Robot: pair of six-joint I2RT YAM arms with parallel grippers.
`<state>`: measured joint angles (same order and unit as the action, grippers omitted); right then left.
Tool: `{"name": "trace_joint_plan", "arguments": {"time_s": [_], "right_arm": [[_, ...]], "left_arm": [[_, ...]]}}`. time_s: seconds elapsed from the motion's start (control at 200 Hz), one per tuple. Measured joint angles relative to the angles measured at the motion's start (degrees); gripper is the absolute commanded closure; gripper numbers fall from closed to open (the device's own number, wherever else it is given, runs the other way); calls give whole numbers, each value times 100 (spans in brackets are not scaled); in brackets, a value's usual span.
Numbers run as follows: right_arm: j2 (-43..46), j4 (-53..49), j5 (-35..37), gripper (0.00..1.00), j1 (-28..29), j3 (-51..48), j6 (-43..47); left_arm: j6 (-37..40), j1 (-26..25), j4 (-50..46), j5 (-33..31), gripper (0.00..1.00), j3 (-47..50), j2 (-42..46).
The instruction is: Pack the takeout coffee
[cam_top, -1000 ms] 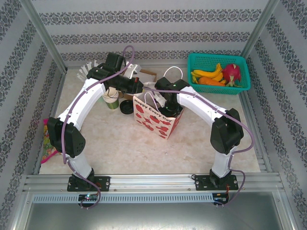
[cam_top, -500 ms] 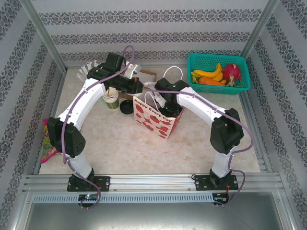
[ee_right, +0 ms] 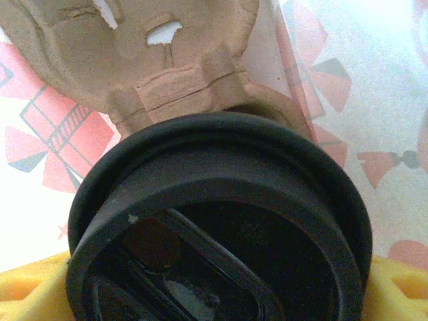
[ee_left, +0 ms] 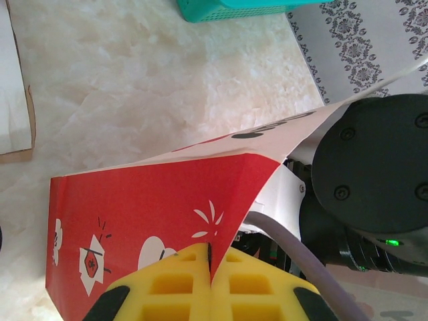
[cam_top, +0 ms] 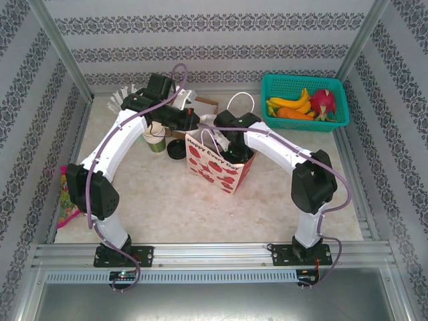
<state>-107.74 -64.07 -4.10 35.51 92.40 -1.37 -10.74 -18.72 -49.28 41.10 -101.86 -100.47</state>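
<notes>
Bag [cam_top: 217, 164]: mid-counter, upright, top open.
Right gripper [ee_right: 214, 291]: inside bag, clamped around coffee [ee_right: 221, 194] at its black lid; pulp tray [ee_right: 134, 53] just beyond.
Left gripper [ee_left: 210, 257]: closed, pinching bag's rim.
Basket [cam_top: 267, 87]: beyond bag, rightward.

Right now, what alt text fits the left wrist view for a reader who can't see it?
The yellow-padded left gripper is shut on the top edge of a red-and-white paper bag above a marble table. The right arm's black joint sits close behind the bag at right; a teal basket's corner shows at the top.
</notes>
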Motion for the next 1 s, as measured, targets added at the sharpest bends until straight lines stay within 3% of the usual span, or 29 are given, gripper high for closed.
{"name": "trace_joint_plan", "arguments": {"time_s": [0.999], "right_arm": [[-442,-382,179,50,66,463,-243]], "left_arm": [[0,9,0,-39,100,26,-11]]}}
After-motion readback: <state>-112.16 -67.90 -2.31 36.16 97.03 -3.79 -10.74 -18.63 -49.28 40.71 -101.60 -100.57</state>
